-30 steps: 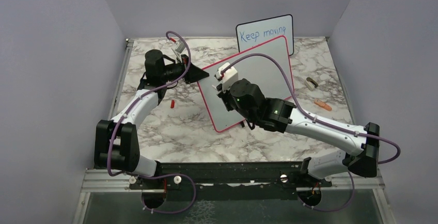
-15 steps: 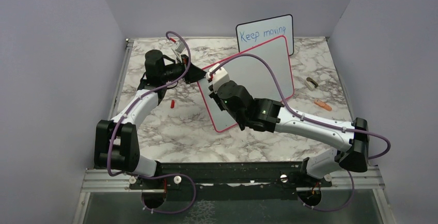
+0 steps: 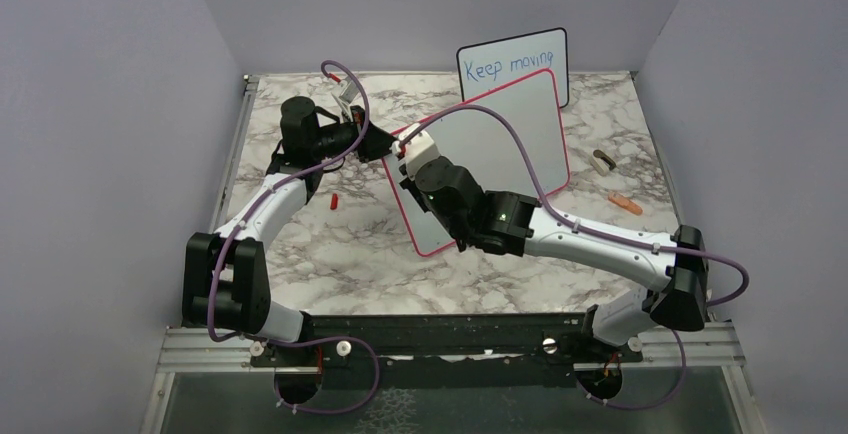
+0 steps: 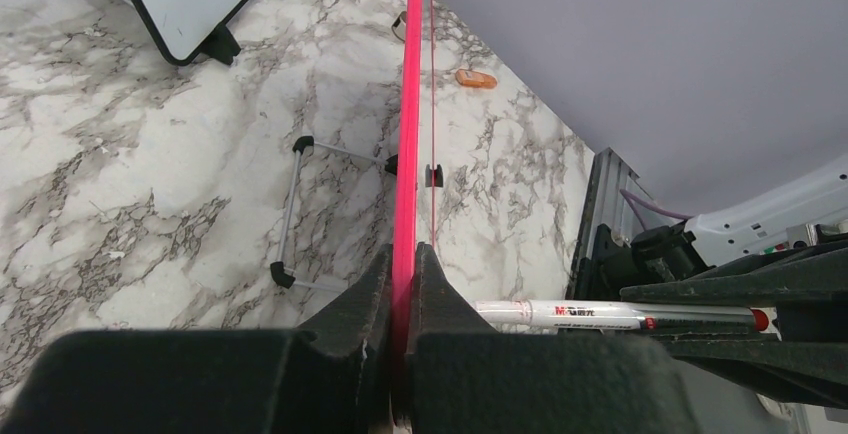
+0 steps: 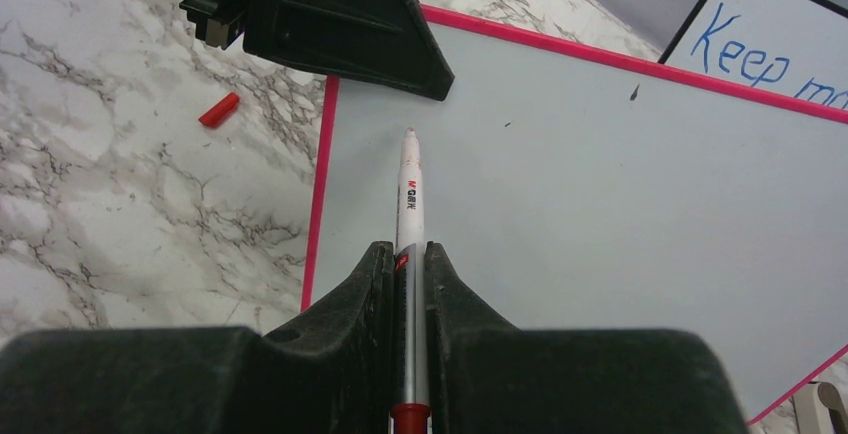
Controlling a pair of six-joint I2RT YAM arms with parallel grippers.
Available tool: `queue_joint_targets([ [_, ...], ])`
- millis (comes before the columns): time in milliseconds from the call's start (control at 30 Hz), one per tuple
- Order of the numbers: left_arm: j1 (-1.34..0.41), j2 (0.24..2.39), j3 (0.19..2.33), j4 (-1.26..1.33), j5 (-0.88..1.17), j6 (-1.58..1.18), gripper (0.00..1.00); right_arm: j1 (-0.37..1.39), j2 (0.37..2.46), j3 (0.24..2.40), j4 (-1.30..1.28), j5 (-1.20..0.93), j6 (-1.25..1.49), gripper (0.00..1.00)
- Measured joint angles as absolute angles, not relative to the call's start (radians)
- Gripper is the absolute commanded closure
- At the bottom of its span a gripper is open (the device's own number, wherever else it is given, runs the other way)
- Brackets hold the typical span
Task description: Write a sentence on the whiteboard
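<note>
1. The marble bench [image 3: 330, 244] is filling the middle of the top view, running from the front rail to the back wall.
2. The whiteboard [image 3: 500, 144] with the red-pink frame is standing tilted at the centre of the frame. Its upper edge is overlapping the bottom of the smaller black-framed board [image 3: 515, 64], which is showing blue writing at upper centre.
3. The left arm is reaching up from the lower left and the right arm is stretching in from the lower right. Both are meeting at the whiteboard's upper left corner.
4. The left claw [image 4: 403, 254] is pinching the whiteboard's pink edge between closed fingers, seen edge-on at the centre of the left wrist view.
5. The right claw [image 5: 408, 249] is clamping a white marker [image 5: 409, 194] that is pointing up the frame. Its tip is sitting over the board's upper left area, just beside the left claw; whether it is touching cannot be told.
6. A red cap [image 3: 333, 199] is lying on the bench left of the board.
7. A small orange piece [image 3: 624, 203] is lying at the right side, well apart from the board.
</note>
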State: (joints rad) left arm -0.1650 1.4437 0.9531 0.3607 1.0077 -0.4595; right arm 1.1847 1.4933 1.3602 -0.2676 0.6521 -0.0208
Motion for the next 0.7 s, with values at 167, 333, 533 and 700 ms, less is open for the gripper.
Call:
queue_joint_targets([
  [167,-0.165,1.444,0.953,0.361,1.007,-0.460,1.00,1.185,1.506,1.360,-0.247,0.664,-0.028,1.00],
  [333,-0.165,1.444,0.953,0.361,1.007,-0.460,1.00,1.185,1.515,1.360,-0.225,0.674,-0.033,1.00],
  [533,-0.165,1.444,0.953,0.361,1.007,-0.460,1.00,1.185,1.533,1.360,-0.218,0.689,-0.039,1.00],
  [700,-0.165,1.444,0.953,0.361,1.005,-0.461,1.00,1.185,1.539,1.360,-0.215,0.698,-0.039,1.00],
])
